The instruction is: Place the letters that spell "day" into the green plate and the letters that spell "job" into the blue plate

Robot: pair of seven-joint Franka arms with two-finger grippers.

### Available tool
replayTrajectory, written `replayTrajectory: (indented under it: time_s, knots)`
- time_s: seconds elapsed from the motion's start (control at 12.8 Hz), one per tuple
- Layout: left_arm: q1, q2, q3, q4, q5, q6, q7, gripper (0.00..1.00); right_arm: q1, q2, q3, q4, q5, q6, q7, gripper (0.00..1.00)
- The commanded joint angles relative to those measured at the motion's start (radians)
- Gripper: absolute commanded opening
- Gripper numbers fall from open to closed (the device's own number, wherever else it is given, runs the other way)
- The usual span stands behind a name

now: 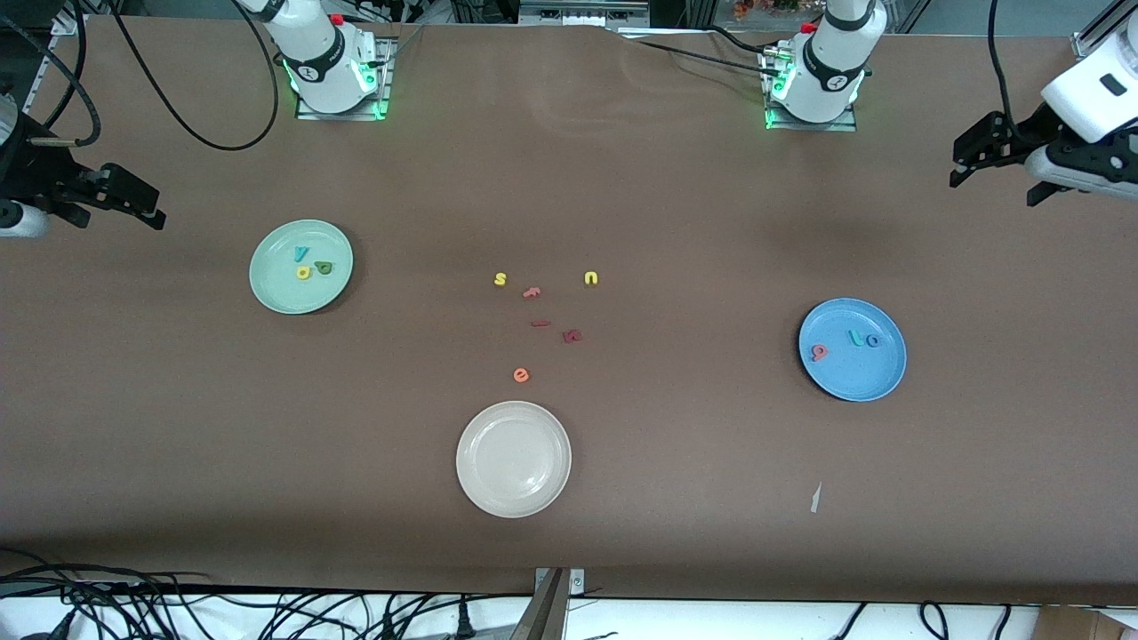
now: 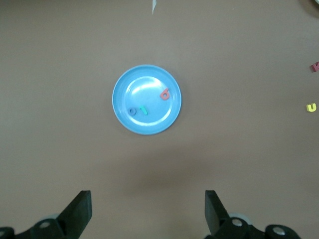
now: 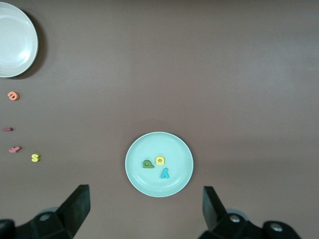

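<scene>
Resting in the green plate, mid-left of the front frame toward the right arm's end of the surface: dark green "d", yellow "a", teal "y". All three sit close together near the plate's middle; "d" and "a" side by side, whether touching I cannot tell.

Blue plate, mid-right of the front frame toward the left arm's end, holds teal "j", blue "o" just beside it, and salmon "b" a little apart, nearer the rim.

Loose letters in the centre of the frame, between the two plates: yellow "s", yellow "u", three dark red letters scattered below those, orange "e" lowest. Cream plate lower centre, nearest the camera. Small pale scrap lower right.

Left tool: upper right edge of the frame, raised, over bare surface; fingers spread wide apart in its wrist view, nothing between them, blue plate seen below.

Right tool: upper left edge of the frame, raised; fingers likewise wide apart, nothing held, green plate seen below in its wrist view.
</scene>
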Motion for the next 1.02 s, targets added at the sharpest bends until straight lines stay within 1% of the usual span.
replayTrajectory:
  time_s: [0.0,0.16,0.39,0.63,0.94]
  knots:
    - [-0.003,0.050,-0.012,0.079,0.033,-0.057,-0.102,1.00,0.001,-0.010,0.000,-0.008,0.002,-0.005,-0.011,1.00]
    - [-0.003,0.059,-0.014,0.090,0.033,-0.060,-0.103,1.00,0.001,-0.010,0.000,-0.008,0.000,-0.005,-0.015,1.00]
    - [0.006,0.087,-0.014,0.133,0.032,-0.058,-0.103,1.00,-0.001,-0.009,-0.003,-0.008,-0.003,-0.013,-0.015,1.00]
    - [0.007,0.090,-0.012,0.133,0.033,-0.061,-0.105,1.00,-0.001,-0.009,-0.001,-0.008,-0.001,-0.014,-0.015,1.00]
    - [0.021,0.090,-0.011,0.135,0.035,-0.116,-0.139,1.00,-0.001,-0.009,-0.001,-0.008,-0.001,-0.022,-0.015,1.00]
